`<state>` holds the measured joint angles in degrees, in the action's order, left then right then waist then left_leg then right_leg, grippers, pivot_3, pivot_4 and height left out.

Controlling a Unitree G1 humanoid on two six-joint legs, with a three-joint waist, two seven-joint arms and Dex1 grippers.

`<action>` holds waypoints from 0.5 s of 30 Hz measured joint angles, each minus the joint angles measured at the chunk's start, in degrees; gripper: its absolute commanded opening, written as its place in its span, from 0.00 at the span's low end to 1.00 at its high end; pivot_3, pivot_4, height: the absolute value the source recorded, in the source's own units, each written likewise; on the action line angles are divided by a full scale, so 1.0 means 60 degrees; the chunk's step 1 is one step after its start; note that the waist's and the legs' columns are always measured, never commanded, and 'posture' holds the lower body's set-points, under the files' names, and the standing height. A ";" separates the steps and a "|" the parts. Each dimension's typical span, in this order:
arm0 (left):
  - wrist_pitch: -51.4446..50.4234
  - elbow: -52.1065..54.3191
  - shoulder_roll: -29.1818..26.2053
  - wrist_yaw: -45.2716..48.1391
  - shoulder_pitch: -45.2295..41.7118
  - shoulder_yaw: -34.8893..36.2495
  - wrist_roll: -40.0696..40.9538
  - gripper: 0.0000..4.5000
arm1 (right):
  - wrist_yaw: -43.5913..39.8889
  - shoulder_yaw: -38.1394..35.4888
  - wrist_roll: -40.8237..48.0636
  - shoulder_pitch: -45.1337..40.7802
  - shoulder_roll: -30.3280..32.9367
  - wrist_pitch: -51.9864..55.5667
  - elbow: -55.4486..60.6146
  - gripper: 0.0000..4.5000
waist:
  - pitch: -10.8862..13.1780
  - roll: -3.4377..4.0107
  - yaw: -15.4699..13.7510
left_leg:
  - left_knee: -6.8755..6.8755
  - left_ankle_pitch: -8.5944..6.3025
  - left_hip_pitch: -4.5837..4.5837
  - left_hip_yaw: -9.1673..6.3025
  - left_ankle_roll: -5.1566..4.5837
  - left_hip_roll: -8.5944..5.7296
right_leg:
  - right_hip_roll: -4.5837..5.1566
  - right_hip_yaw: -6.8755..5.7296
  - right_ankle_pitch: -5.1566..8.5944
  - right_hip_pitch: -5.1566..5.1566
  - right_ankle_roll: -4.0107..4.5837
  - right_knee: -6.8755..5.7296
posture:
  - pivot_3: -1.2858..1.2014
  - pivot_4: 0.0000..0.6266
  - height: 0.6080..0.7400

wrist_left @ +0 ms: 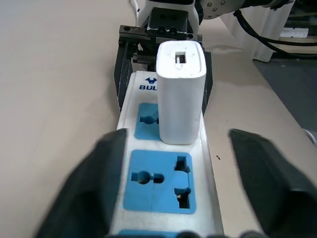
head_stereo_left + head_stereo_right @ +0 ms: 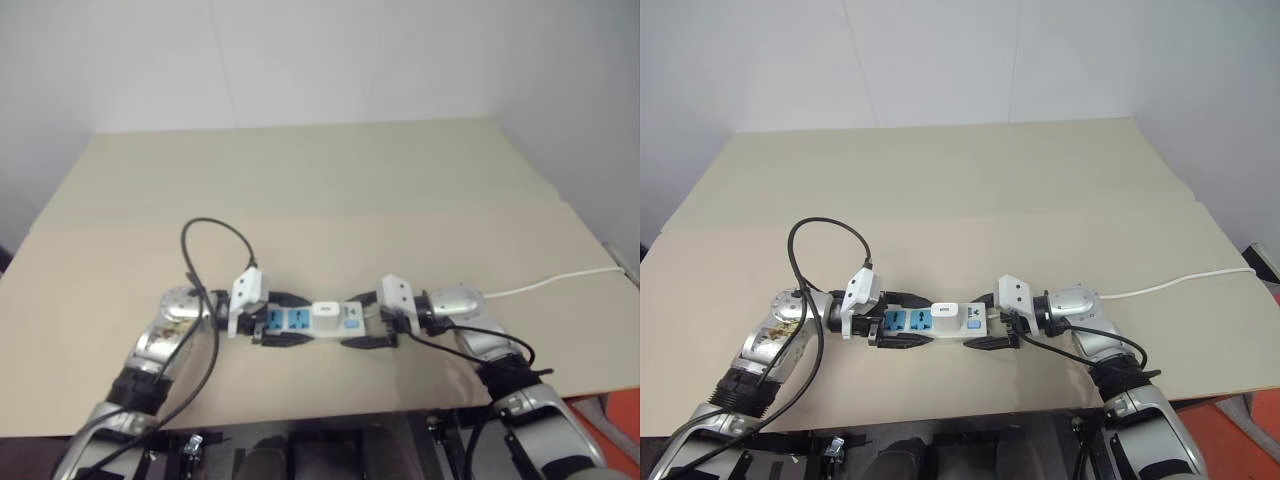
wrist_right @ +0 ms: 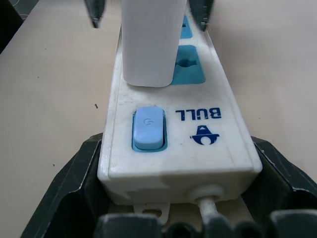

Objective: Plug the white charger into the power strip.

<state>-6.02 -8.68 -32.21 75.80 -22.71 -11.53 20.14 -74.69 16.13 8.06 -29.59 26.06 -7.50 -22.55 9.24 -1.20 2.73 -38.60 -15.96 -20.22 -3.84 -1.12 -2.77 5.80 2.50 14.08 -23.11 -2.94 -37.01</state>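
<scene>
The power strip (image 2: pixel 296 320) lies flat near the table's front edge, between my two grippers. The white charger (image 1: pixel 181 94) stands upright in the blue socket closest to the blue switch (image 3: pixel 147 129). My left gripper (image 2: pixel 290 320) is open, with one finger on each side of the strip's socket end and a gap to the charger. My right gripper (image 3: pixel 178 148) is shut on the strip's switch end, its black fingers (image 3: pixel 74 188) pressed against both sides where the thin white cord (image 3: pixel 208 198) leaves.
The strip's white cord (image 2: pixel 550 283) runs off over the tan table (image 2: pixel 320 190) to the right edge. A black cable (image 2: pixel 215 235) loops up from my left arm. An orange thing (image 2: pixel 622 430) shows below the table's front right corner.
</scene>
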 measured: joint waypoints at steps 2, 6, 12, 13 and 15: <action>-0.0086 -0.0001 0.0002 0.0013 -0.0019 0.0024 0.0018 0.99 | 0.0003 0.0000 0.0000 0.0000 -0.0007 0.0000 0.0000 0.76 | 0.0000 0.0000 -0.0001 | 0.0000 0.0000 -0.0001 0.0000 0.0000 0.0003 | -0.0002 0.0000 0.0000 -0.0001 0.0000 0.0000 | 0.52 0.24 1.00; -0.0298 0.0026 -0.0003 0.0009 -0.0050 0.0105 0.0054 1.00 | 0.0003 -0.0001 0.0003 -0.0005 -0.0021 0.0017 0.0000 0.84 | 0.0000 -0.0001 0.0003 | 0.0000 0.0000 -0.0002 0.0001 0.0000 0.0005 | -0.0004 0.0002 -0.0001 -0.0003 0.0001 0.0000 | 0.52 0.24 1.00; -0.0793 -0.0001 -0.0639 0.0208 -0.0384 0.0569 0.0160 1.00 | -0.0006 0.0008 -0.0001 -0.0106 -0.0063 0.0311 0.0003 0.99 | 0.0016 -0.0009 -0.0025 | -0.0001 -0.0001 -0.0037 0.0000 0.0002 0.0011 | -0.0013 -0.0003 -0.0006 -0.0031 0.0010 0.0011 | 0.52 0.24 1.00; -0.0856 0.0002 -0.0789 0.0270 -0.0448 0.0692 0.0253 1.00 | 0.0008 0.0006 -0.0001 -0.0105 -0.0008 0.0311 0.0034 0.99 | 0.0016 -0.0009 -0.0035 | -0.0001 -0.0001 -0.0045 0.0000 0.0002 0.0010 | -0.0011 -0.0004 -0.0006 -0.0037 0.0009 0.0017 | 0.52 0.24 1.00; -0.0955 0.0056 -0.1150 0.0445 -0.0537 0.0972 0.0413 1.00 | 0.0041 -0.0058 0.0005 -0.0089 0.0205 0.0327 0.0167 0.99 | 0.0017 -0.0009 -0.0050 | -0.0004 -0.0001 -0.0082 0.0000 0.0002 0.0006 | -0.0004 -0.0006 -0.0006 -0.0071 0.0009 0.0021 | 0.52 0.24 1.00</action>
<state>-11.76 -8.34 -39.10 78.47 -25.93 -5.70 22.61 -74.45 15.79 8.09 -30.12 27.29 -5.54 -21.54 9.34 -1.25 2.43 -38.63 -15.97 -20.71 -3.85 -1.11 -2.74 5.77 2.46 14.04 -23.54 -2.88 -36.88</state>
